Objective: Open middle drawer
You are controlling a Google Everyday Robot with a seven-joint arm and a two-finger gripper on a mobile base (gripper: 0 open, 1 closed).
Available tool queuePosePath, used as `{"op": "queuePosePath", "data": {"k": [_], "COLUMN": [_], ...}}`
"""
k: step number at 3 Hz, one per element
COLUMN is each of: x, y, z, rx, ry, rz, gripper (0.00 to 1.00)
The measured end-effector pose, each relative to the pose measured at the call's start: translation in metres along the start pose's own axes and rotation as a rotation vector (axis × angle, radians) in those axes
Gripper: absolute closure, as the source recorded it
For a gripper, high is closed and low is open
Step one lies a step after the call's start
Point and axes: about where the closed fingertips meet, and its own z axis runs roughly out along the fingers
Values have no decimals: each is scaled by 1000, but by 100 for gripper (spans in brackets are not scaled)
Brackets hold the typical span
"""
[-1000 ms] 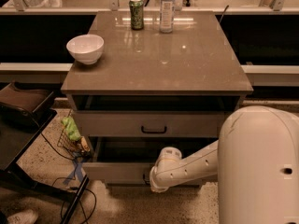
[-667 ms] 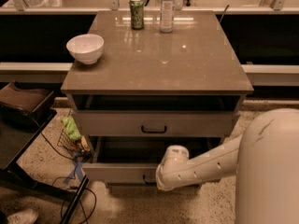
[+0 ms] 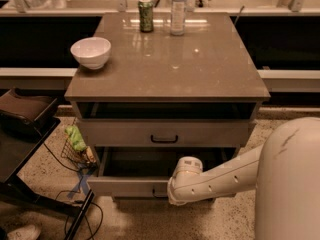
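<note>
In the camera view, the middle drawer [image 3: 125, 186] is seen pulled out from the cabinet [image 3: 165, 79], its dark inside exposed, below the upper drawer [image 3: 120, 133]. The gripper [image 3: 170, 193] is held at the centre of the pulled-out front, largely hidden by the white arm [image 3: 220, 176]; whether it is clamped on anything cannot be told. A white bowl [image 3: 90, 51], a green can [image 3: 145, 15] and a clear bottle [image 3: 178, 14] are set on the cabinet top.
</note>
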Motion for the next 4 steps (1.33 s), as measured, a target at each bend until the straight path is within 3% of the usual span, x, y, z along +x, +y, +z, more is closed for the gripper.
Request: {"op": "queuePosePath", "data": {"k": [2, 3, 4], "x": [5, 28, 73], "y": [0, -2, 18], "z": [-9, -61, -131], "rx": [11, 63, 100], "ry": [16, 89, 209], "rz": [11, 58, 154], "gripper": [100, 100, 100]}}
